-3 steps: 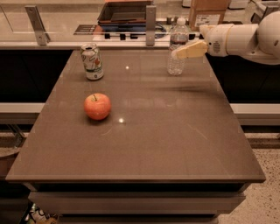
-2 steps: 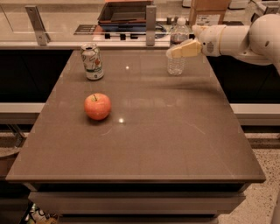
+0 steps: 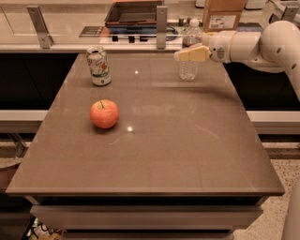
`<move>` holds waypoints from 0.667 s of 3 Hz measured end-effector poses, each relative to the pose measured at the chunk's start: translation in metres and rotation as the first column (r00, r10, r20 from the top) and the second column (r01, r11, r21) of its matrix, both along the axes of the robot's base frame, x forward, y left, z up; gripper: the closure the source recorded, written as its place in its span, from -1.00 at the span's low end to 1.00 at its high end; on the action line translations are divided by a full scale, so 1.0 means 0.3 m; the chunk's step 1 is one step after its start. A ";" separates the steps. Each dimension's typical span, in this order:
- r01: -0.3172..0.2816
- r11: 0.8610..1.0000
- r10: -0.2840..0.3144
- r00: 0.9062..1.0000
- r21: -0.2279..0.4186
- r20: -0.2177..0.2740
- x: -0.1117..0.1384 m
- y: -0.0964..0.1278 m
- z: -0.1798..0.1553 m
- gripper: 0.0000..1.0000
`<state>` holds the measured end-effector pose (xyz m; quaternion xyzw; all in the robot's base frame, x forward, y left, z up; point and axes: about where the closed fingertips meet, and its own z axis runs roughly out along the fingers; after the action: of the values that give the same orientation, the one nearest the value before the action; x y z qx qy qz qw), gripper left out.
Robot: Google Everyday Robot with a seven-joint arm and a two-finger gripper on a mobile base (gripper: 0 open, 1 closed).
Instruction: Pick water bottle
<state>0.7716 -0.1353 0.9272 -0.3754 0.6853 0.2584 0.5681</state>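
The water bottle [image 3: 189, 69] is a clear ribbed plastic bottle with a white cap. It stands upright at the far right of the brown table [image 3: 154, 150]. My gripper [image 3: 186, 55] comes in from the right on a white arm. Its tan fingers [image 3: 193, 54] lie across the front of the bottle's upper body, covering the middle of it. The cap and the lower part of the bottle show above and below the fingers.
A white printed drink can [image 3: 99, 66] stands at the far left of the table. A red apple [image 3: 104, 114] sits in front of it. A counter with a dark tray [image 3: 133, 13] and a cardboard box [image 3: 223, 14] runs behind the table.
My gripper has moved left along the bottle, so its fingers now cover the bottle's upper body. The bottle, can and apple have not moved.
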 end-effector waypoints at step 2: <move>-0.009 1.000 0.009 1.000 0.002 -0.003 0.003 0.022 -0.007 0.32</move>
<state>0.7724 -0.1287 0.9252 -0.3777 0.6842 0.2622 0.5661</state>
